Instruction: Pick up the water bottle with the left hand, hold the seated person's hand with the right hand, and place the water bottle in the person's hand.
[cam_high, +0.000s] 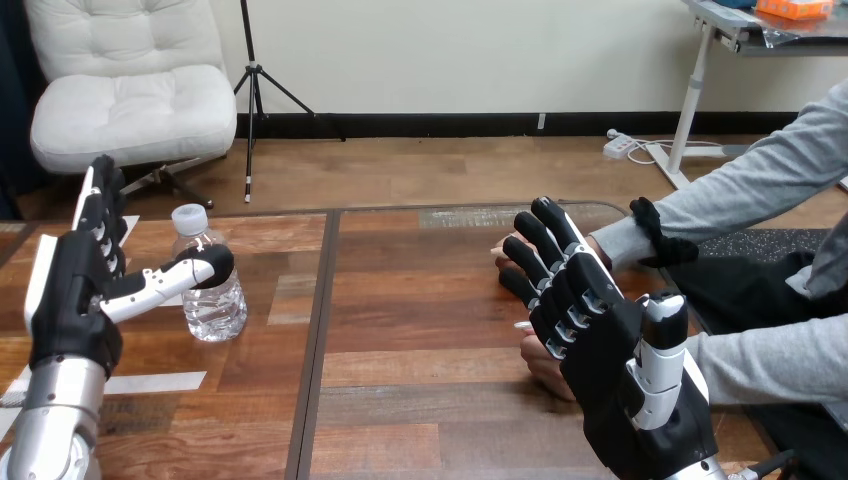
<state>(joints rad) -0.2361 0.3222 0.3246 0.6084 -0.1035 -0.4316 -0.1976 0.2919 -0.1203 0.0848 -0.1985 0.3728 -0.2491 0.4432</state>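
Person's hands (541, 367) mostly behind the right robot hand (612, 372)

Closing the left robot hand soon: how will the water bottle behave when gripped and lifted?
The water bottle looks like thin, clear plastic, so it probably dents under a hard squeeze. Upright and narrow, it might tip if nudged sideways.

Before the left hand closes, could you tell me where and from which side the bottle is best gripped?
Probably round the middle of the bottle, coming from the view's left. It stands upright on the table with a round, even body, and the open left hand is beside it on that side, thumb across its front.
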